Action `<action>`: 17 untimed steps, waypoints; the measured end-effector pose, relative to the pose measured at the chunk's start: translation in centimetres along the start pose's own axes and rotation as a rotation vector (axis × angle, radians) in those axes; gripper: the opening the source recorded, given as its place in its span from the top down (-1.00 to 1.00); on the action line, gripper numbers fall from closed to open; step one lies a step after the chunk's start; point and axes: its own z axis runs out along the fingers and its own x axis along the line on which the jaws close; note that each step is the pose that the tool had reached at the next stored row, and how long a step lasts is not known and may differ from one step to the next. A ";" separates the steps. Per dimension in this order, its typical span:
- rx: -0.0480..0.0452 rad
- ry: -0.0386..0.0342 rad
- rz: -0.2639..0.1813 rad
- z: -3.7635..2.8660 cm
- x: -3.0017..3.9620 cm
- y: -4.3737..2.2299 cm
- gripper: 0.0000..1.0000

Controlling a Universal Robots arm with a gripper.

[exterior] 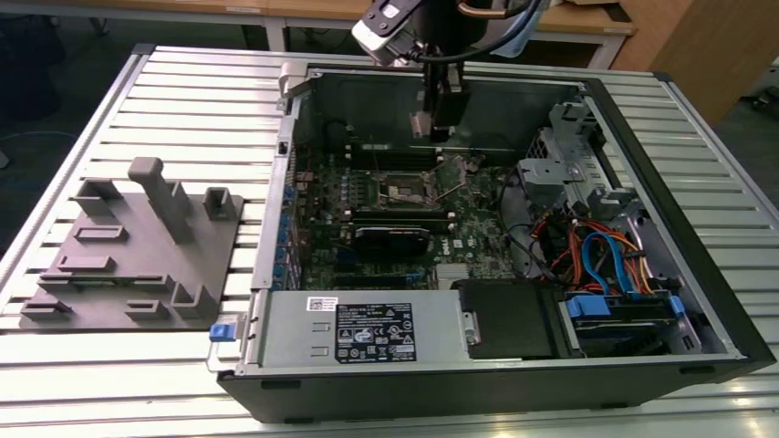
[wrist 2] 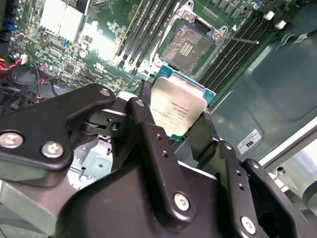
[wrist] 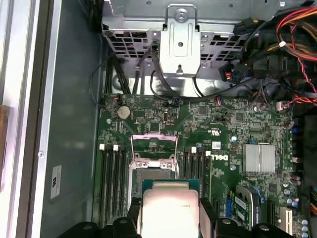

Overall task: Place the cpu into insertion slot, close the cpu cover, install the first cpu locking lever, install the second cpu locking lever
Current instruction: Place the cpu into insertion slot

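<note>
Step in hand, as judged: the first one, placing the chip. Cover and levers not yet dealt with.

The black two-fingered gripper (wrist 2: 174,130) is clenched on the cpu (wrist 2: 178,105), a small flat square chip with a dull silver metal top. In both wrist views it is pinched by two opposite edges. The cpu hangs in the air over the green motherboard (wrist: 223,124), inside the open black computer case (exterior: 512,388) on the pale slatted table (exterior: 182,100). It touches nothing but the fingers.

The insertion slot (wrist: 148,174), a small dark square socket with a silvery rim, lies bare and near the chip. The cpu cover (wrist: 153,144), a thin silvery frame plate, stands swung up at one edge of the slot.

Silver top faces the wrist, underside toward the board. The chip is square, so it has no long axis. In the first wrist view its edges run roughly parallel to the slot's rim.

Judgement: seating calls for the chip level, squared to the rim, and set down without force.
</note>
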 end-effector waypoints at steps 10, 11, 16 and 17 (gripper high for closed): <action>-0.0002 -0.0001 0.004 0.02 0.00 0.00 -0.08; -0.0002 -0.0001 0.004 0.02 0.00 0.00 -0.08; 0.0001 0.0000 0.005 0.27 0.00 -0.02 -0.08; 0.0002 -0.0001 0.005 0.42 -0.01 -0.03 -0.08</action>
